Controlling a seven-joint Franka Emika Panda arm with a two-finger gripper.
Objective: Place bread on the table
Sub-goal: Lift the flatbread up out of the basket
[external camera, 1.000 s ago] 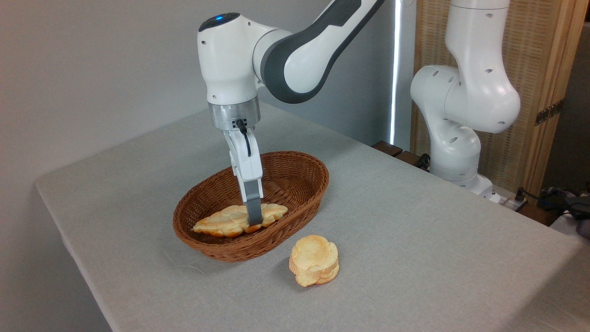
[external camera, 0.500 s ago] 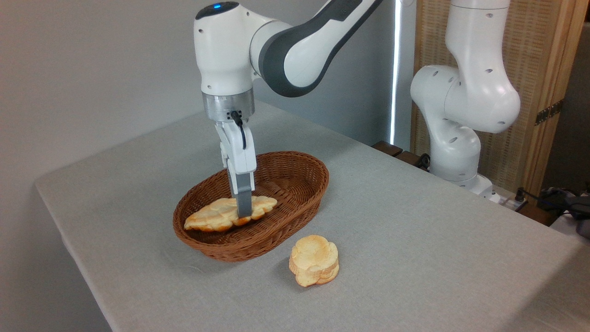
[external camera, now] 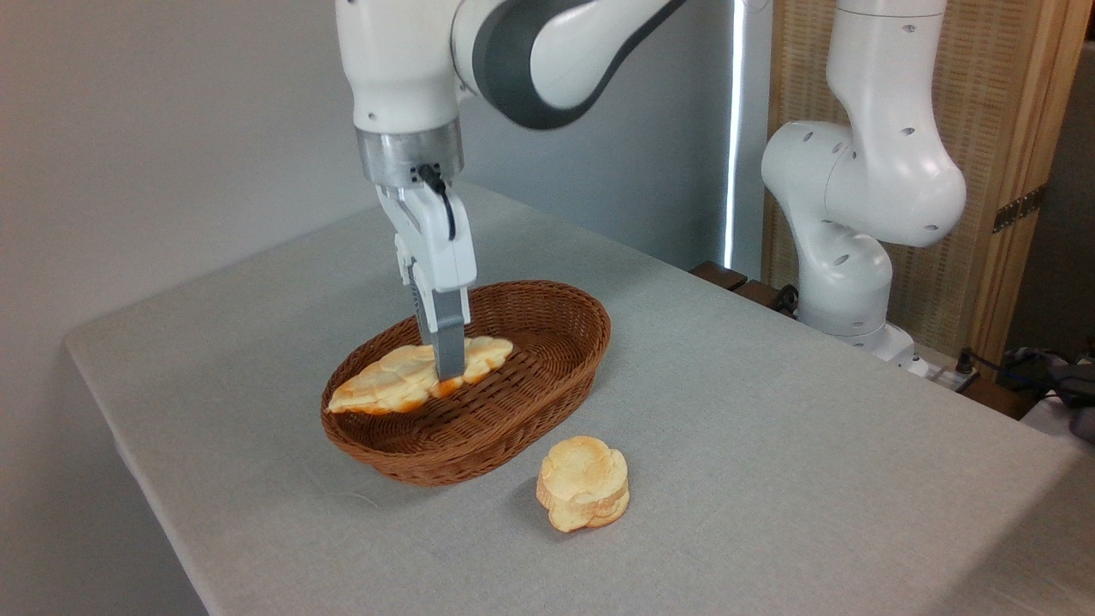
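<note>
From the one fixed view, I have the gripper (external camera: 448, 374) clenched on the bread (external camera: 419, 378), pinching it across its width a little toward its right end. The loaf hangs well above the floor of the basket (external camera: 513, 411), in the left half, and its left tip sits at or over the rim at about 9 o'clock; I cannot tell whether it touches the wicker there. I see both fingers, the far one partly hidden behind the near one.

What worries me: the grip is off-centre, so most of the loaf hangs to the left of the fingers. I judge it could pivot and droop, or slip out as I carry it. If that low left tip catches the rim while I move sideways, it may drag the basket or twist the bread loose. Going toward 5 o'clock, I could knock the bun (external camera: 583, 481) standing on the table (external camera: 770, 411) just outside the basket, so I would rather lift clear first and choose bare cloth.

The loaf's long axis runs roughly from 8 o'clock to 2 o'clock, along the basket's own length. The pointed left end is tipped slightly down, the right end higher, bumpy top facing up.
</note>
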